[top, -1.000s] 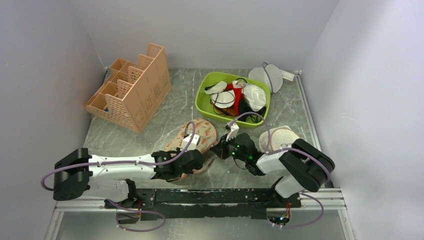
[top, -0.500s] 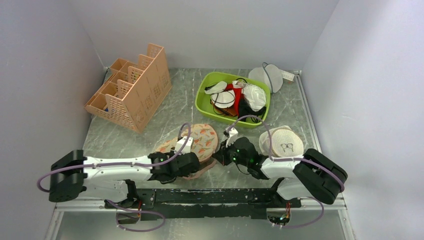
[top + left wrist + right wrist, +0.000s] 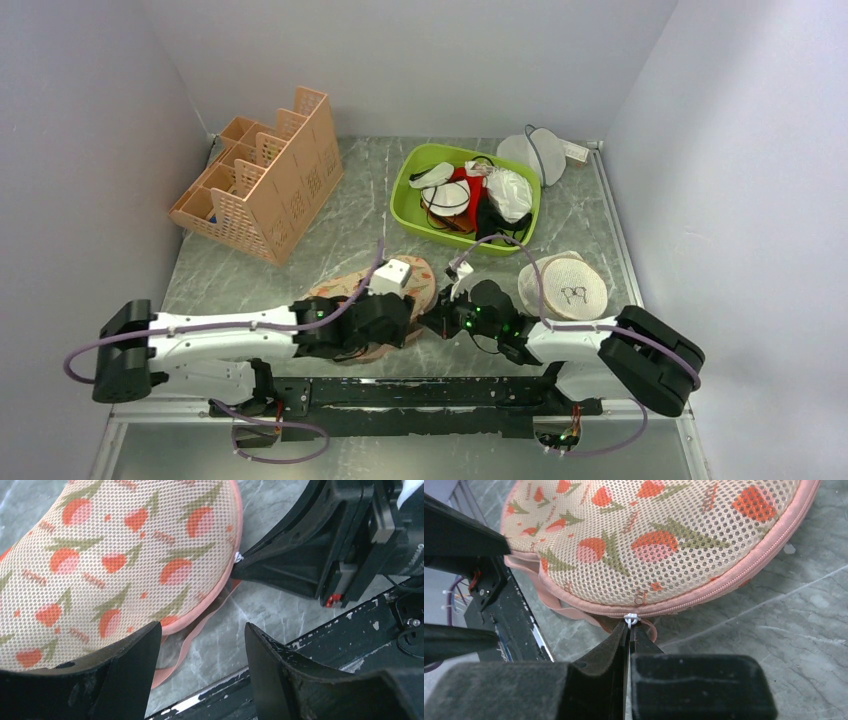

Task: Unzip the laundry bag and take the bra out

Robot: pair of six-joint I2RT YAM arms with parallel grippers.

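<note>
The laundry bag, beige mesh with red-and-green print and pink trim, lies flat near the table's front; it fills the left wrist view and the right wrist view. My right gripper is shut on the white zip pull at the bag's right edge, also visible from above. To the left of the pull the pink edge gapes loose. My left gripper stands open beside the bag's near edge, one finger overlapping the fabric, nothing between the fingers. The bra is hidden.
A green basin with red, white and black garments sits at the back. An orange organizer stands back left. A round white mesh pouch and a beige mesh disc lie on the right. A black rail edges the front.
My left gripper has opened and let go of the bag's edge. The right gripper has pulled the zip pull nearer along the bag's rim.
</note>
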